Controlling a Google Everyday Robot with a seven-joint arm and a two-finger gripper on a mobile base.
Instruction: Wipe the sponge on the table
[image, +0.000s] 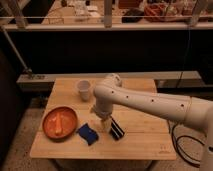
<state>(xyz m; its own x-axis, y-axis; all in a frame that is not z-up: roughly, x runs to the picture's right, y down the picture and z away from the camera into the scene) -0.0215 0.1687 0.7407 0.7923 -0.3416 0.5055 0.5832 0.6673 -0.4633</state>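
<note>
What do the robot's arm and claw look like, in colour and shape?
The arm is white, thick and rounded, with smooth tube-like segments and small dark dots along its shell. The claw, low over the table beside the blue sponge, looks cream-coloured. A dark cable loops beside the table.
</note>
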